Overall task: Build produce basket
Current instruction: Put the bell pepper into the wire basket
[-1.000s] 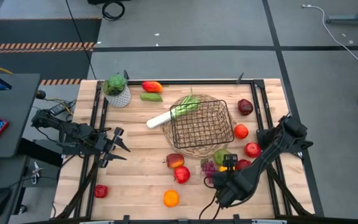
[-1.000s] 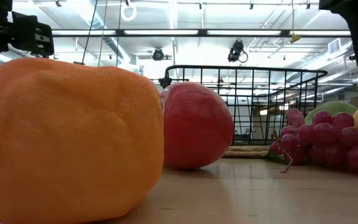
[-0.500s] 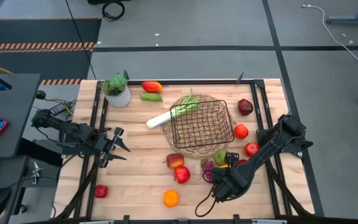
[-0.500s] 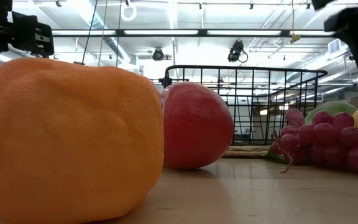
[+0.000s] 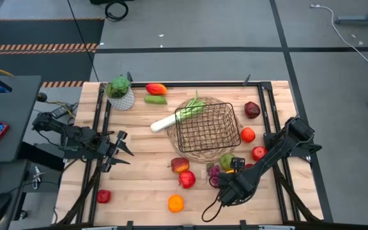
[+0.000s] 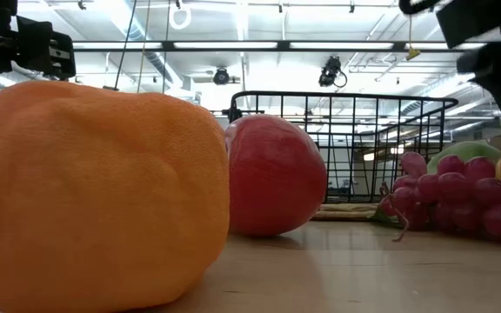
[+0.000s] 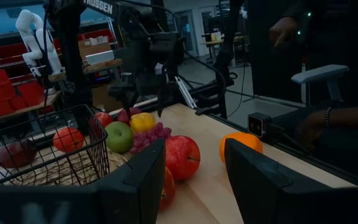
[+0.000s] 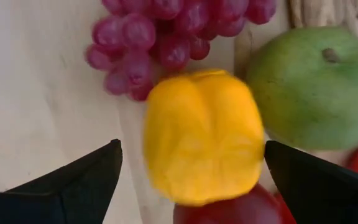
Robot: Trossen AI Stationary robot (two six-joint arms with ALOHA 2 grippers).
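The black wire basket (image 5: 207, 128) stands on a round wicker mat. A leek (image 5: 174, 117) lies beside the basket's far left corner. A yellow piece (image 8: 199, 135) lies on the table between purple grapes (image 8: 173, 34), a green fruit (image 8: 309, 81) and a red apple (image 8: 229, 211). My right gripper (image 8: 194, 180) is open, pointing down over the yellow piece, one finger on either side of it, touching nothing. My left gripper (image 5: 119, 151) is open and empty at the table's left side.
Loose produce lies around: an orange (image 5: 176, 203), red apples (image 5: 187, 179) (image 5: 259, 153) (image 5: 247, 135), a small red piece (image 5: 103, 196), a red-orange piece (image 5: 156, 89) and a green one (image 5: 155, 99). A potted plant (image 5: 119, 91) stands at the far left. A person is at the table's near side.
My right gripper has gone a little toward the basket and down, coming over the yellow piece beside the grapes. It shows lower at the low view's right edge than before. The produce has kept still.
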